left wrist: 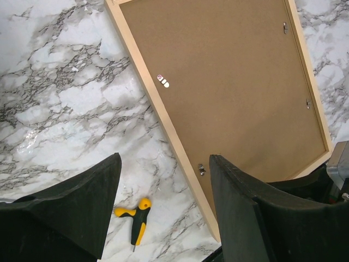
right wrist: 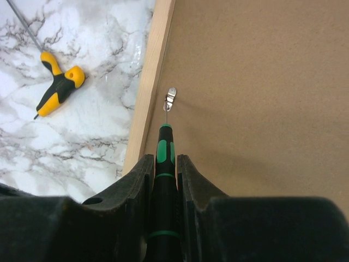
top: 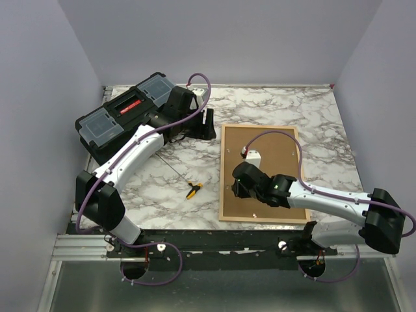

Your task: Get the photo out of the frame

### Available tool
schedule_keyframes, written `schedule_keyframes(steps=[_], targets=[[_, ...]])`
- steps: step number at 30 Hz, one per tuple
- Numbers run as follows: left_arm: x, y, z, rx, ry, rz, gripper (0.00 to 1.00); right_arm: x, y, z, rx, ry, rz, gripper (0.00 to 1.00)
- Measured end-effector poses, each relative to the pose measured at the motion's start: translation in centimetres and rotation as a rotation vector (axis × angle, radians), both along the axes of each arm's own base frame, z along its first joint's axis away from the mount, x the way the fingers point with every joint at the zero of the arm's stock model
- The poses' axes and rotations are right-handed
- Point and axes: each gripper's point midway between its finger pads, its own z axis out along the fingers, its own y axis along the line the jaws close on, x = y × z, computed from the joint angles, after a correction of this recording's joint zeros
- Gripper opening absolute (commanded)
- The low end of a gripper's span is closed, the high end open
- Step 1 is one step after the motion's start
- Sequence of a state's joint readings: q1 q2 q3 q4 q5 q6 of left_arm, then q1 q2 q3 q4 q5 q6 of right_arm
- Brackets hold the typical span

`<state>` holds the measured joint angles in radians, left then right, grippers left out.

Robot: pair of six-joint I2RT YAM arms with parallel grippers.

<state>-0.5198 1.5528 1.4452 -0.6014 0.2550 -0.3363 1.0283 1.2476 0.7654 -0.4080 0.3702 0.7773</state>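
Note:
The frame lies face down on the marble table, its light-wood edge around the brown backing board. The photo is hidden under the board. My right gripper is shut on a green-and-black screwdriver, whose thin tip touches a small metal clip by the frame's left rail. In the top view this gripper sits over the frame's near left part. My left gripper is open and empty, held high over the table left of the frame, near the toolbox in the top view.
A black toolbox stands at the back left. A yellow-and-black T-handle tool lies on the marble left of the frame, also in the left wrist view and the right wrist view. More metal clips dot the board's edges.

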Motion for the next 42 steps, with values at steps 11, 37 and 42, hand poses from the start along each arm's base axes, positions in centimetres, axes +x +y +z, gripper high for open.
schedule_keyframes(steps=[11,37,42], targets=[[-0.1,-0.2,-0.2,0.002,0.004,-0.006,0.68,0.7,-0.7,1.5,0.033,-0.058,-0.047,0.01],[-14.5,-4.3,-13.2,0.070,0.243,-0.017,0.59,-1.0,-8.1,7.9,0.154,-0.234,-0.165,0.01],[-17.6,-4.7,-16.3,0.108,0.297,-0.006,0.53,-1.1,-8.3,7.1,0.135,-0.225,-0.157,0.01]])
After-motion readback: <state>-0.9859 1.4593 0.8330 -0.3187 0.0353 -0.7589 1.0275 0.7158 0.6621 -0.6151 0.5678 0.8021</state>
